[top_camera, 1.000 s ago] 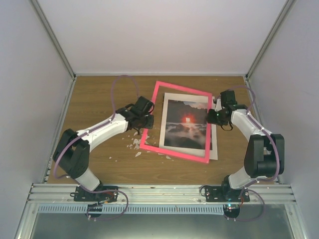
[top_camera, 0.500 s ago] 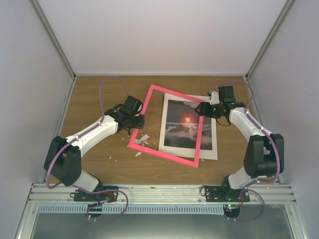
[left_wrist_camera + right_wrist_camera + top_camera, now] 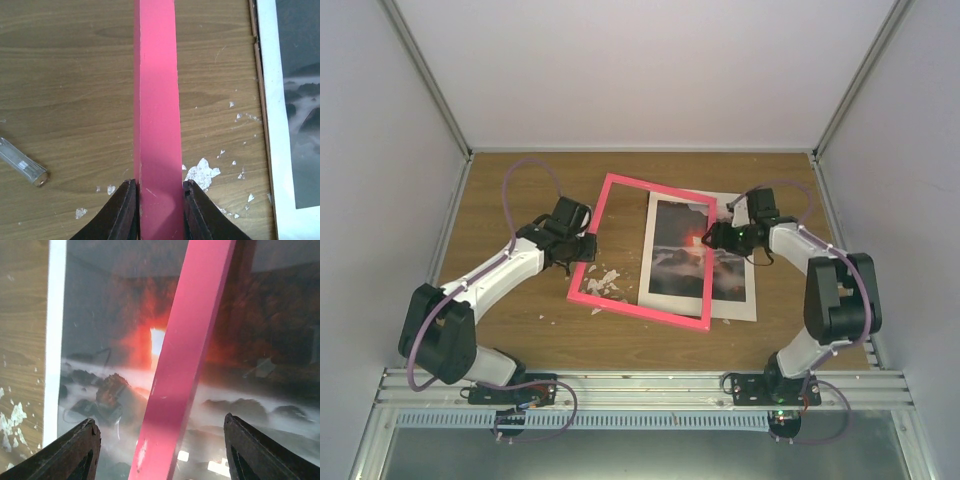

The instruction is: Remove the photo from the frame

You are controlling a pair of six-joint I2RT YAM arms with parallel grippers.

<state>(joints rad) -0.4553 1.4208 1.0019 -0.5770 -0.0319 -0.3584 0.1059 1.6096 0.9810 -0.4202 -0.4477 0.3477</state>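
On the worktop [image 3: 510,190] we see the photo [image 3: 672,262] lying flat, and the frame [image 3: 640,309] sits skewed, its right rail crossing the print. Our left fingers [image 3: 125,210] are clenched on the left rail. Our right fingers [image 3: 75,450] are spread either side of the right rail, grasping nothing.

The bench [image 3: 533,307] is a brown wood-grain surface enclosed by plain pale walls [image 3: 640,70] on three sides. Lying flat on it, right of centre, is a brown backing board [image 3: 253,20] carrying the white mat border [image 3: 745,308] and the photo [image 3: 675,265]. White flakes [image 3: 604,281] are scattered on the bare wood just beside the board, and a short clear cylindrical item [image 3: 22,162] lies across the frame [image 3: 638,310] bar from them; whether the frame rests on the bench cannot be determined.
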